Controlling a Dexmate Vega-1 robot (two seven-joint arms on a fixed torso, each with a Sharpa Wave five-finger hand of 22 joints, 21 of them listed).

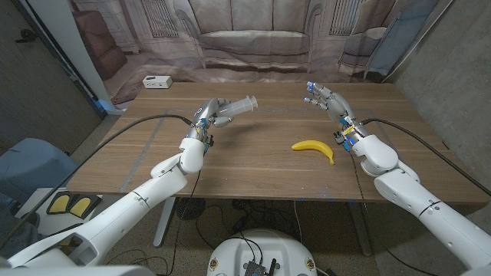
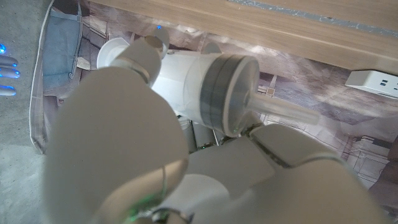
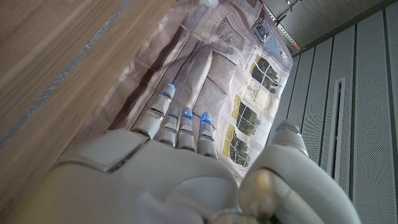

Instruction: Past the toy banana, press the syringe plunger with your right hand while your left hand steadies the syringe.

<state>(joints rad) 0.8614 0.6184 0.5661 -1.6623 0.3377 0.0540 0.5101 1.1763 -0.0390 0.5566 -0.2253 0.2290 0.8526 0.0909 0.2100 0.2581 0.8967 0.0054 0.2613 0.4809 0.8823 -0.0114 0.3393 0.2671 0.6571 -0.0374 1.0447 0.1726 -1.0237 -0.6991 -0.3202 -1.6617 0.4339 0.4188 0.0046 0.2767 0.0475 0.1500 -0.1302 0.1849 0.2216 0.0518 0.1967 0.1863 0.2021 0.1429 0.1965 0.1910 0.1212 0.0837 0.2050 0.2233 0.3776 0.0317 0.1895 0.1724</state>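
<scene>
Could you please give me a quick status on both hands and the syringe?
Left hand grips the syringe, raised off the table. Right hand open, apart from the plunger, not pressing. Toy banana lies on the table, nearer the robot, not between them.

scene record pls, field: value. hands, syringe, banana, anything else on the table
left hand: left hand grips the clear plastic syringe, raised above the wooden table
syringe: roughly level, plunger end toward the right hand
right hand: right hand holds nothing, fingers apart, apart from the plunger
banana: yellow toy banana lies on the table, nearer the robot than the right hand
other: white power strip at the table's far left corner
plunger: pushed in
</scene>
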